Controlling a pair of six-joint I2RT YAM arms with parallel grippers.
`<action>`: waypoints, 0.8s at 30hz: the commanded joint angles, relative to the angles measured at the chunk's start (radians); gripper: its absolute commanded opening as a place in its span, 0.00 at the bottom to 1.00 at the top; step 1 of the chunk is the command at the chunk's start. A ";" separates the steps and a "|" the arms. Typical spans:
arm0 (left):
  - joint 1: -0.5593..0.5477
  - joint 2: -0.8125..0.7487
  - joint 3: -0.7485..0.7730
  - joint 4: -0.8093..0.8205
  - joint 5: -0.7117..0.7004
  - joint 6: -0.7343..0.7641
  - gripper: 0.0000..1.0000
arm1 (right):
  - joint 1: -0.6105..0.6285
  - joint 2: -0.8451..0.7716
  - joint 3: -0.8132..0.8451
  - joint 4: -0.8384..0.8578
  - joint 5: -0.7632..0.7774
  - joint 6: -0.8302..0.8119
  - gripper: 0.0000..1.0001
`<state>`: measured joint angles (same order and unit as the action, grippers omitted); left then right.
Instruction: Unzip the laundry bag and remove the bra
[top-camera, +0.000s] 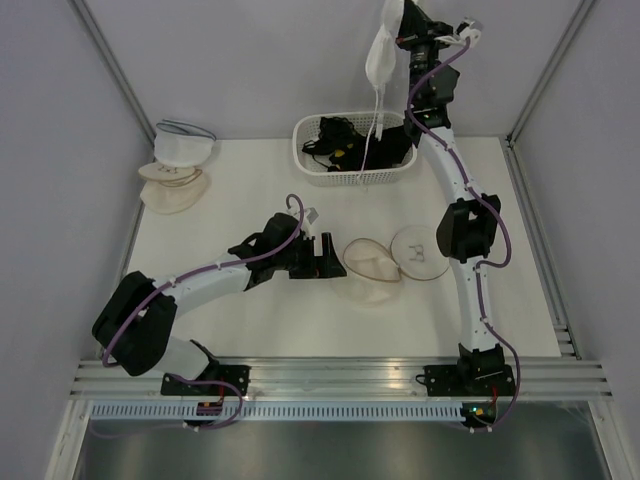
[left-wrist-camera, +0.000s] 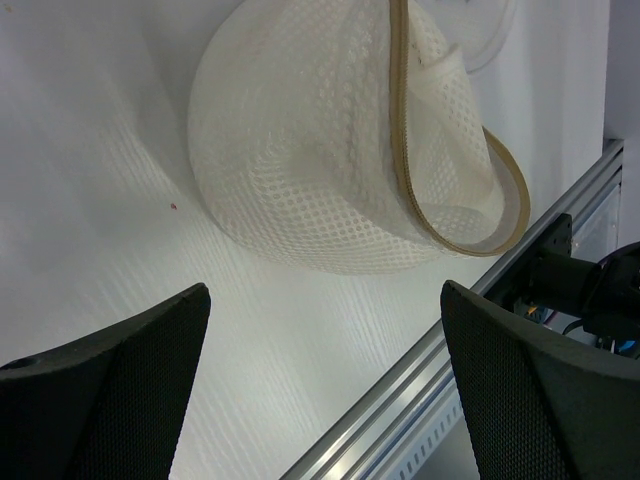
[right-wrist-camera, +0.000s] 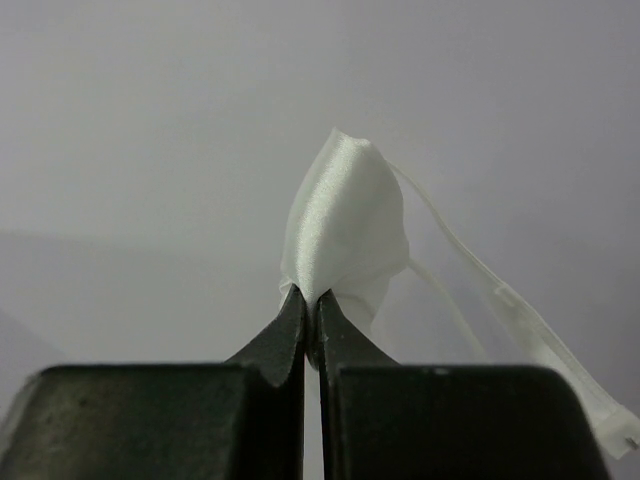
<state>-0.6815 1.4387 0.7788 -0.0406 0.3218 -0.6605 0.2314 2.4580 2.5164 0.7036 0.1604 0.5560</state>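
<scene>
1. Top view: the right fingers (top-camera: 405, 42) are clamped on the bra (top-camera: 383, 55), held high above the basket (top-camera: 400, 175) of black garments (top-camera: 335, 140). The laundry bag (top-camera: 375, 270) lies unzipped on the table (top-camera: 230, 200), with the left fingers (top-camera: 332, 246) spread apart just beside it. A strap hangs down toward the basket. I judge it could catch on the rim or the garments. I cannot tell whether it touches either.
2. Left wrist view: the laundry bag (left-wrist-camera: 300, 150) gapes along its zip tape, with the left fingers (left-wrist-camera: 120, 390) wide on either side and touching nothing. Its far edge is cut off and no zip pull can be made out.
3. Right wrist view: the right fingers (right-wrist-camera: 285, 335) are pressed together on a small fold of the bra (right-wrist-camera: 345, 225). The pinch looks thin on slick fabric, so the bra might slip. Only part of what hangs below it is hidden.
</scene>
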 joint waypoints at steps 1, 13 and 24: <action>0.005 -0.015 -0.006 0.010 -0.004 -0.031 1.00 | 0.000 -0.008 0.094 0.129 0.091 0.016 0.00; 0.005 -0.003 0.005 0.033 0.025 -0.027 1.00 | -0.024 0.016 0.065 0.367 0.183 0.174 0.00; 0.008 0.040 0.027 0.030 0.057 -0.021 1.00 | -0.067 0.143 0.107 0.340 0.312 0.355 0.00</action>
<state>-0.6800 1.4582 0.7788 -0.0418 0.3473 -0.6659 0.1795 2.5484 2.5771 1.0248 0.4286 0.8360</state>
